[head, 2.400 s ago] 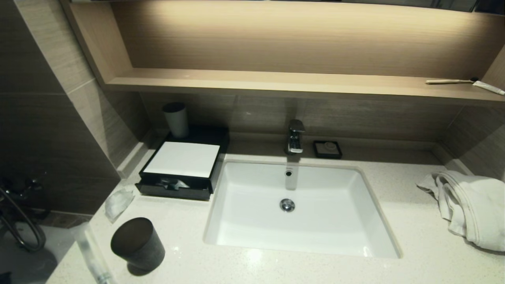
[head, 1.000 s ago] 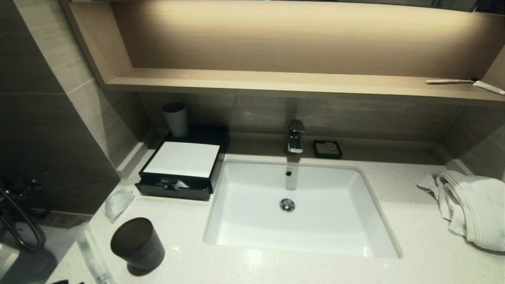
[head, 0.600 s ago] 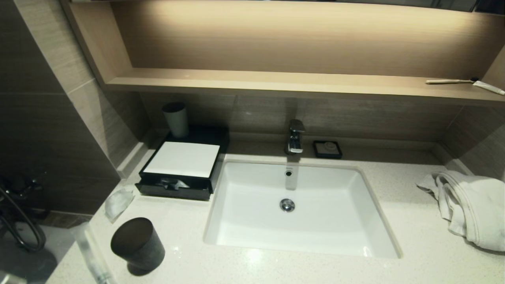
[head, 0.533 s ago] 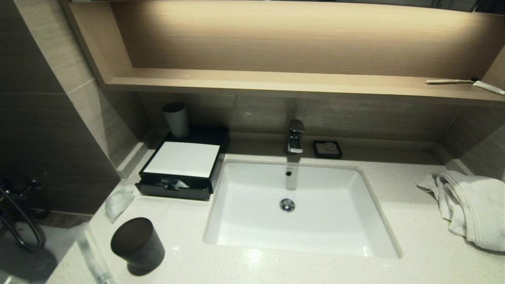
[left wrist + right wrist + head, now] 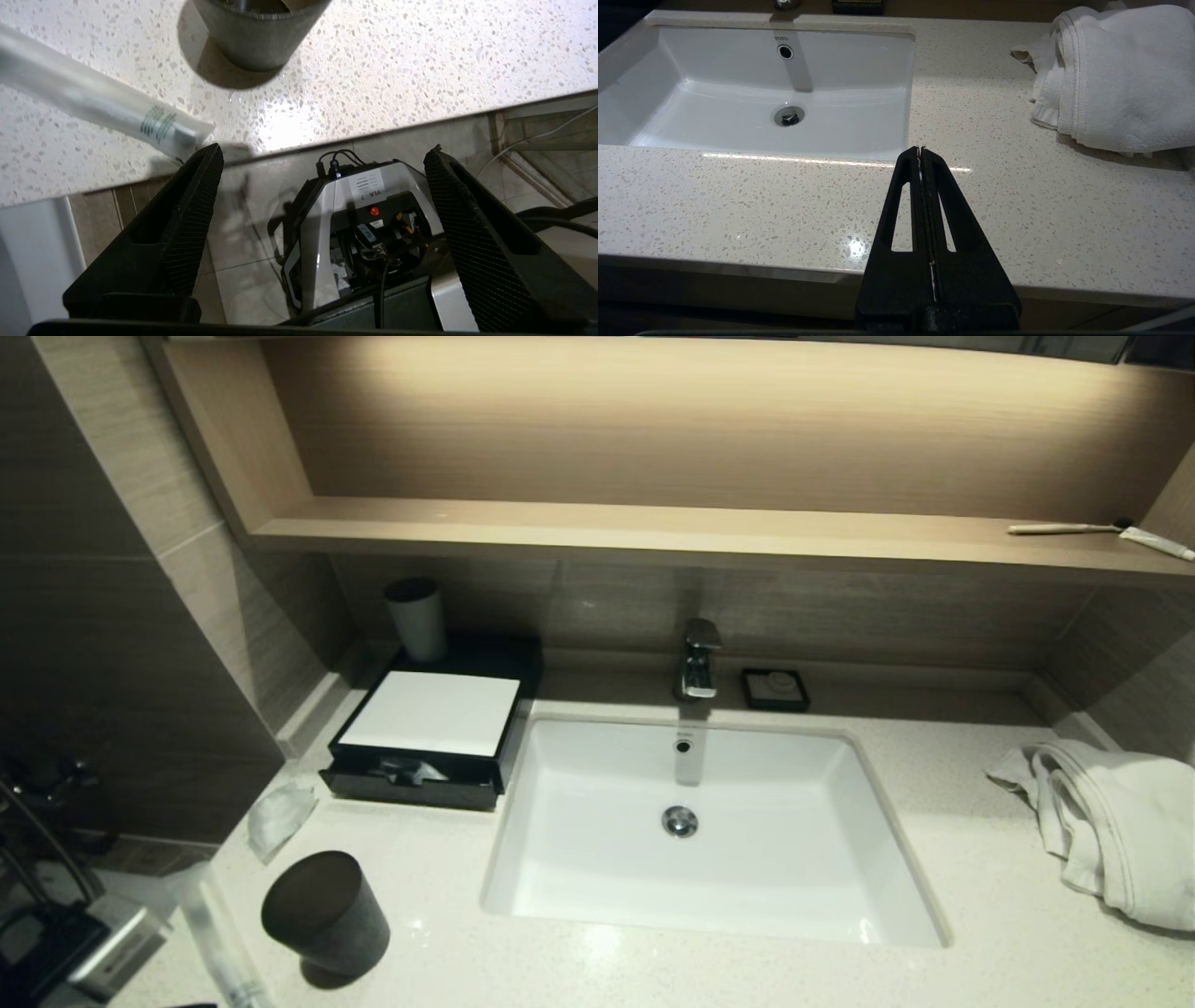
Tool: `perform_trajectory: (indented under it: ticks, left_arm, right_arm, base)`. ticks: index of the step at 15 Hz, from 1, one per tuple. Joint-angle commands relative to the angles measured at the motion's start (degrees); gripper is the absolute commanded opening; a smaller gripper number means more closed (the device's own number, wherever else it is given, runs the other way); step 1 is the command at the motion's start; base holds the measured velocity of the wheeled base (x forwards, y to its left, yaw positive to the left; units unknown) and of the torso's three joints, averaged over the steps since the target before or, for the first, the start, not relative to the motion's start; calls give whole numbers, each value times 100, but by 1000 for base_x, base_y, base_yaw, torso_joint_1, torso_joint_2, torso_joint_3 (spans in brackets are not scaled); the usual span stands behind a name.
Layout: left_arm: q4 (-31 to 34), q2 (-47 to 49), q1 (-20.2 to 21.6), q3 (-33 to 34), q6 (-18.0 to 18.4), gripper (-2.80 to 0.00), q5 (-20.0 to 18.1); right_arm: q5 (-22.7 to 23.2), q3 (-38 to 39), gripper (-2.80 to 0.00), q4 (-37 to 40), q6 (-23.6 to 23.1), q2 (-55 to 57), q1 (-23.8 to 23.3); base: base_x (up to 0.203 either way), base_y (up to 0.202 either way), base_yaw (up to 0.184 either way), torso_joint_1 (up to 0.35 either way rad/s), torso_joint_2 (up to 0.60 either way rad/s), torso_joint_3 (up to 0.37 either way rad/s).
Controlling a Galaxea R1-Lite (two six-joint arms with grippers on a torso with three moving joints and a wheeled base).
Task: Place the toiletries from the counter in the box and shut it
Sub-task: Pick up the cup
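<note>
My left gripper [image 5: 322,163] hangs spread wide, nothing between the pads, just off the front edge of the counter [image 5: 653,971] near its front-left corner, over the floor and the robot base. Right gripper [image 5: 920,151] is pressed shut on nothing, parked at the front edge right of the sink [image 5: 709,831].

The thing I'd go for, I reckon: the wrapped toothbrush pkt [image 5: 93,105], flat on the counter at the front-left corner. It lies just ahead of my left fingers [image 5: 196,196], its near end almost at the counter lip. Long axis runs roughly front-to-back w/ a slant, so the jaws prob need to straddle it crosswise. Left arm is far nearer; right is well apart, across the sink.

In the way: dark cup [image 5: 327,915] stands just beside the pkt toward the sink, so little room on that side. A small white sachet [image 5: 278,814] lies further back by the left edge, btw cup and box. The box [image 5: 425,747] sits at the back-left, drawer pulled partly out w/ items inside, white pad on top, grey tumbler [image 5: 417,618] behind it. Towel [image 5: 1111,831] at the right edge, soap dish [image 5: 775,689] by the tap: irrelevant
</note>
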Motion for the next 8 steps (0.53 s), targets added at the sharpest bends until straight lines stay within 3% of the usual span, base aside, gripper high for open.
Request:
perform_trajectory:
  ticks: [1, 8]
  left_arm:
    - [-258, 728, -6, -61, 36, 0, 18]
    - [-1587, 2029, -7, -88, 66, 0, 666]
  right_arm:
    - [2, 0, -280, -1, 0, 0, 0]
    - [2, 0, -280, -1, 0, 0, 0]
  base:
    - [0, 0, 0, 0, 0, 0]
    - [0, 0, 0, 0, 0, 0]
